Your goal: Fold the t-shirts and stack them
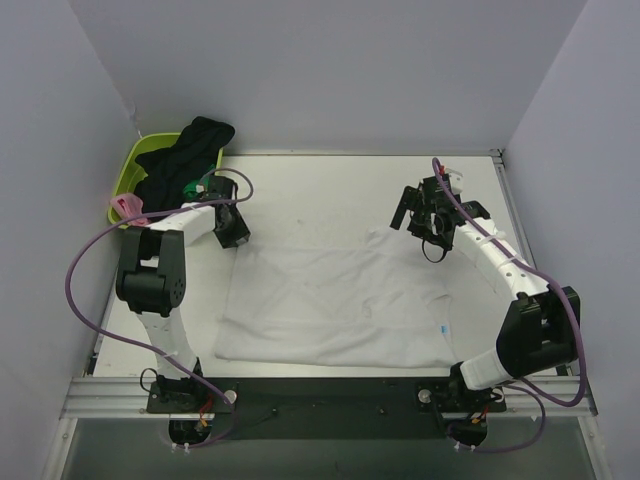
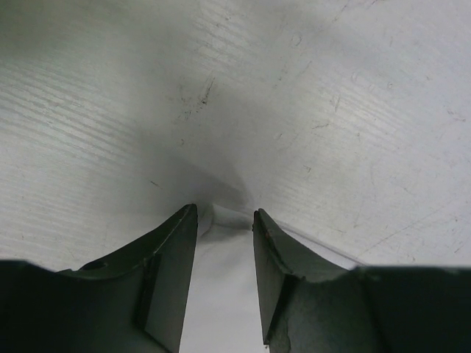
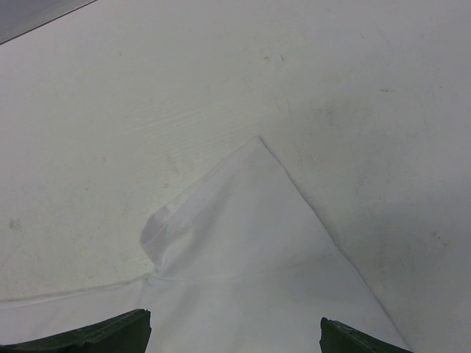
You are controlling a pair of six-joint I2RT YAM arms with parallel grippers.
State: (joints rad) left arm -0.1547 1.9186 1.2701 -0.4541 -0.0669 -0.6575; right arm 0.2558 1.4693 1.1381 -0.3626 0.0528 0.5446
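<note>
**Work surface.** The table (image 1: 330,185) was a white ribbed sheet with fine parallel ridges, marked by dark scuffs and scratches.

**Task item.** The white t-shirt (image 1: 330,300) lay spread over the middle of the table, reaching toward its near edge. The cloth was thin, matte and soft. It was mostly flat, with shallow creases and an uneven outline. One far corner came to a sharp triangular point, with a small rolled fold beside it on the left in the right wrist view.

**Other garments.** A lime green plastic basket (image 1: 128,170) stood at the far left corner of the table. A black t-shirt (image 1: 195,150) was heaped over its rim in thick, rumpled folds. A pink garment (image 1: 128,207) hung crumpled at the basket's near end.

**Left gripper** (image 2: 224,217). It was at the shirt's far left corner, low to the table. Its dark, wedge-shaped fingers (image 2: 173,250) stood partly apart, one on each side of a puckered tip of the white cloth. A clear gap showed between them, so the cloth was not clamped.

**Right gripper** (image 1: 415,215). It was held above the shirt's far right corner. Its jaws were spread wide with only the tips in view of its own camera, and they held nothing.
</note>
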